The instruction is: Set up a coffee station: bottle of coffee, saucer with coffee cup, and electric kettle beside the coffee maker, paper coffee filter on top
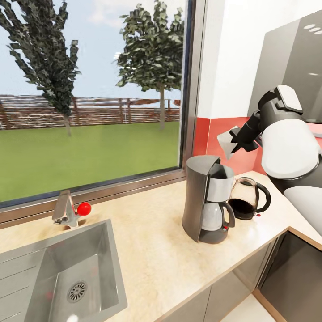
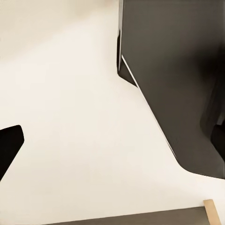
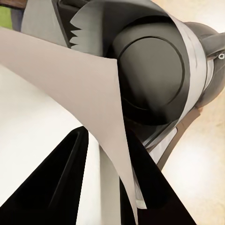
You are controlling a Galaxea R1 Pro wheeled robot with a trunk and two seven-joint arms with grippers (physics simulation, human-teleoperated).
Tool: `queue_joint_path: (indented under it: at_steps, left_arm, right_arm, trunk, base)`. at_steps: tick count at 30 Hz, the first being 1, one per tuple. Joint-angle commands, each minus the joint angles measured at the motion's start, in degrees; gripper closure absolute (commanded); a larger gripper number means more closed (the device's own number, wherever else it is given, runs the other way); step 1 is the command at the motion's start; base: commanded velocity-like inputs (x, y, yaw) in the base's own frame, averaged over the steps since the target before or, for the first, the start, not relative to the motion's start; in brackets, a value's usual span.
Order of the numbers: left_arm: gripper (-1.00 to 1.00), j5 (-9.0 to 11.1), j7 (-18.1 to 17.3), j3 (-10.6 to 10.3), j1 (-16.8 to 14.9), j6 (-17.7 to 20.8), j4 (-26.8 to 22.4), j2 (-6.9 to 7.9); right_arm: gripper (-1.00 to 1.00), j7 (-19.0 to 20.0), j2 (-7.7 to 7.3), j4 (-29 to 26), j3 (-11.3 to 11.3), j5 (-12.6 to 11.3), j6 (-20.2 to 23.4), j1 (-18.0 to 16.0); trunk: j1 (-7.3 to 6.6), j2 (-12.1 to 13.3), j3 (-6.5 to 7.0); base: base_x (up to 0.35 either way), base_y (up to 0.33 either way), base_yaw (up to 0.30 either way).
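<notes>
At the far left of the head view we see the steel sink (image 1: 58, 273) sunk into the pale speckled surface (image 1: 152, 250), its faucet (image 1: 65, 210) with a red knob standing at the sink's back rim under the window (image 1: 89, 98). Toward the right, the coffee maker (image 1: 206, 200) stands upright on the surface, its long axis vertical, silver front and carafe handle facing right and toward us. Just beside it, on its right, the electric kettle (image 1: 248, 199) sits upright with dark contents, its loop handle pointing right.

Above the two machines our right hand (image 1: 237, 141) reaches in from the right, fingers pointing left, clamped on the paper coffee filter (image 1: 227, 142). The filter hangs in the air, clear of the coffee maker's top and slightly to its right, a pale sheet held on edge in front of the red wall strip.

In the right wrist view the filter (image 3: 70, 89) fans out from between the dark fingers (image 3: 51, 187), its plain corner pointing away from the hand toward the round dark top of the coffee maker (image 3: 150, 70) beyond.

In the left wrist view a dark fingertip (image 2: 9, 145) of our left hand shows at the frame's edge; we cannot tell whether that hand is apart or together.
</notes>
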Motion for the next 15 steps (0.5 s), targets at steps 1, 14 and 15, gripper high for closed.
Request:
queue_joint_path:
  at_steps: [1, 14, 15]
  left_arm:
    - [-1.00, 0.12, 0.15, 0.04, 0.00, -0.18, 0.06, -0.02]
    - [-1.00, 0.13, 0.15, 0.04, 0.00, -0.18, 0.06, -0.01]
    - [-1.00, 0.13, 0.15, 0.04, 0.00, -0.18, 0.06, 0.01]
  right_arm:
    - [1.00, -0.40, 0.05, -0.11, -0.22, -0.22, 0.43, -0.02]
    - [1.00, -0.40, 0.11, -0.19, -0.10, -0.25, 0.45, -0.02]
    - [1.00, -0.40, 0.11, -0.19, -0.09, -0.25, 0.45, -0.02]
  trunk:
    - [0.02, -0.02, -0.01]
    - [0.02, -0.02, -0.01]
    - [0.02, -0.02, -0.01]
  base:
    - [0.000, 0.000, 0.000]
    - [0.005, 0.000, 0.000]
    - [0.062, 0.000, 0.000]
